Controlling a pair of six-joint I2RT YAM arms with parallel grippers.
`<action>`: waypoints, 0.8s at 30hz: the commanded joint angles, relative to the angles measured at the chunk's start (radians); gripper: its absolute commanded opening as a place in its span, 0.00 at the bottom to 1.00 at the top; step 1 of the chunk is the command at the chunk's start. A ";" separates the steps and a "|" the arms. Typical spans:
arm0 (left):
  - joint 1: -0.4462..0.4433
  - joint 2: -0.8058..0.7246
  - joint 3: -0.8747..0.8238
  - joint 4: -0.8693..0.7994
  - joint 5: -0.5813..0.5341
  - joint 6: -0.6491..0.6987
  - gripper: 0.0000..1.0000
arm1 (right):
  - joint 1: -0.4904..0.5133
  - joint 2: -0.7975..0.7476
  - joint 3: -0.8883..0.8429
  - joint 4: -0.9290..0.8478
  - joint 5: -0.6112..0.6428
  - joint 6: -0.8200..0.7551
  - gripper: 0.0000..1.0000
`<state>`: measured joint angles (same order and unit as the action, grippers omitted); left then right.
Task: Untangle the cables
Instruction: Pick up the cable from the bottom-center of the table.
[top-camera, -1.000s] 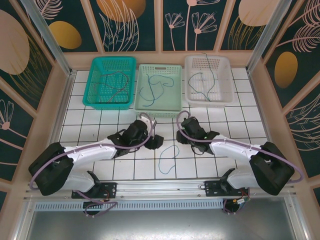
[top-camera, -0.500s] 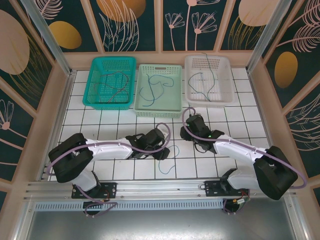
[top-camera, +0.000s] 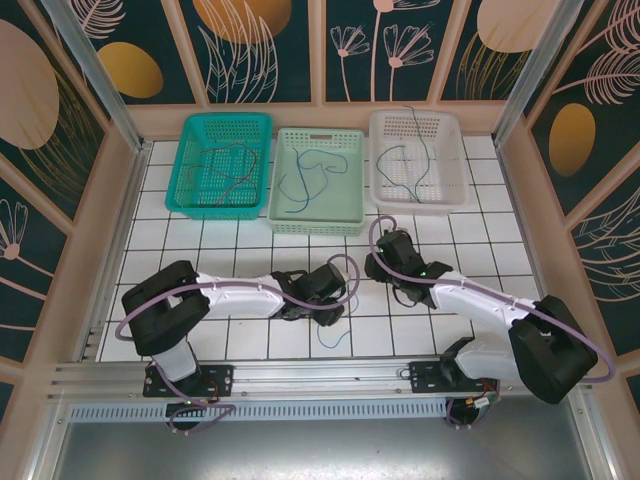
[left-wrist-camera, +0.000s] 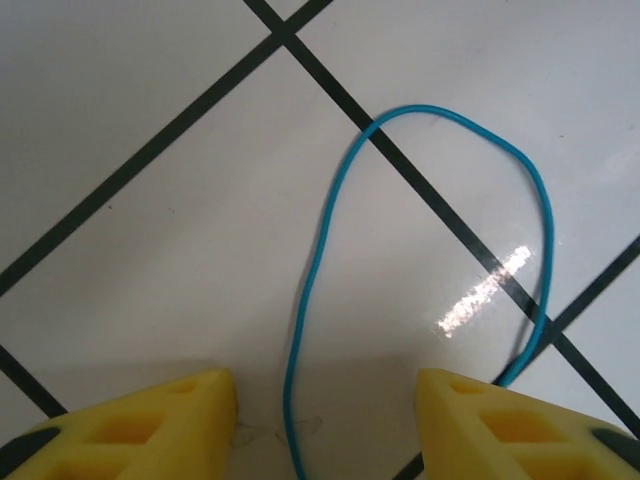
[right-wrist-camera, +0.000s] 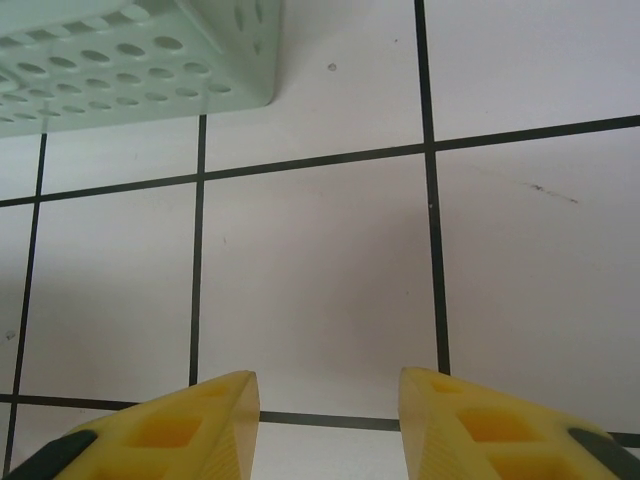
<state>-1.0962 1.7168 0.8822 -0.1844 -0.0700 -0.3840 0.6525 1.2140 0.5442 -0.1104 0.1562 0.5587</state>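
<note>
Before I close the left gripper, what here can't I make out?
Left wrist view: the blue cable runs off the bottom edge between the fingers of the left gripper; its ends are cut off.
Top view: the left arm covers that cable's upper part, hiding any contact.
Top view: the basket cables are too thin to tell crossings or knots.
Right wrist view: the mint basket is cut by the top edge, contents hidden.

Teal basket (top-camera: 228, 118), pale green basket (top-camera: 316, 227) and white basket (top-camera: 420, 207) block the far edge of the tiled table (top-camera: 200, 246). Open tiles lie before them. The green one's corner stands near the right gripper (right-wrist-camera: 328, 385).
</note>
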 joint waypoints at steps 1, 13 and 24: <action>-0.001 0.052 0.024 -0.050 -0.022 0.021 0.42 | -0.016 -0.032 -0.020 0.001 0.004 -0.009 0.42; -0.001 0.109 0.031 -0.001 -0.045 0.028 0.07 | -0.061 -0.077 -0.053 0.003 -0.008 -0.007 0.43; 0.000 0.123 0.078 0.067 -0.119 0.025 0.00 | -0.076 -0.099 -0.060 -0.003 -0.013 0.002 0.43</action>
<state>-1.1027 1.7706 0.9424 -0.1944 -0.1337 -0.3557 0.5838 1.1370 0.4953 -0.1108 0.1490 0.5560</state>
